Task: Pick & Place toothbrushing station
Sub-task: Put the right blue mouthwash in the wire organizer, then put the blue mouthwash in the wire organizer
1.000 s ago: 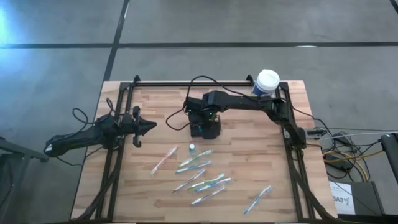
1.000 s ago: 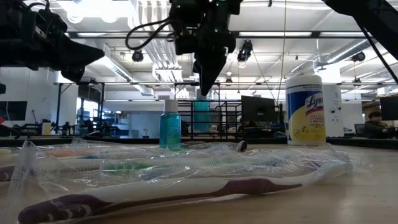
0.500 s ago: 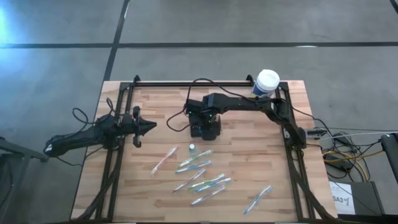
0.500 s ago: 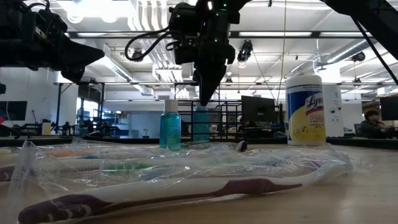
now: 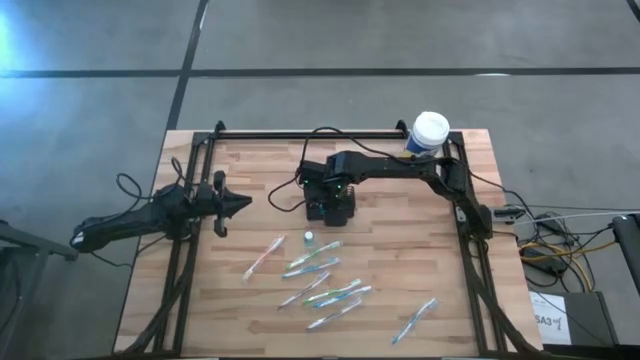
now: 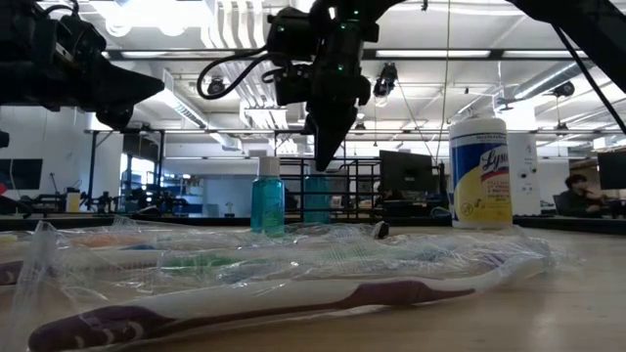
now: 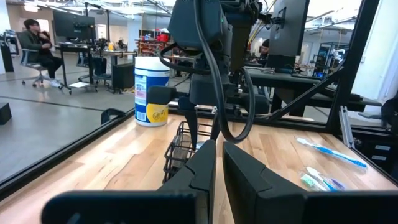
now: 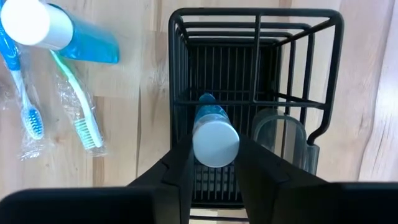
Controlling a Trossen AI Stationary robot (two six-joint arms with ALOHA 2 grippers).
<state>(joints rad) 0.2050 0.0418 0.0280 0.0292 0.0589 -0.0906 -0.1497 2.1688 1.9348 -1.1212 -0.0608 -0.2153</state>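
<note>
Over the caddy [image 8: 255, 99], the right gripper [image 8: 214, 162], jaws flanking a white-capped blue bottle [image 8: 214, 140], should release it only once seated upright; left jaws closed.

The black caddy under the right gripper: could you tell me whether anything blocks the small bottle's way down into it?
Nothing visible does. The right gripper holds a white-capped blue bottle partly inside the black caddy, in the front section beside a clear cup. The caddy's crossbar lies behind the bottle, not under it.
</note>
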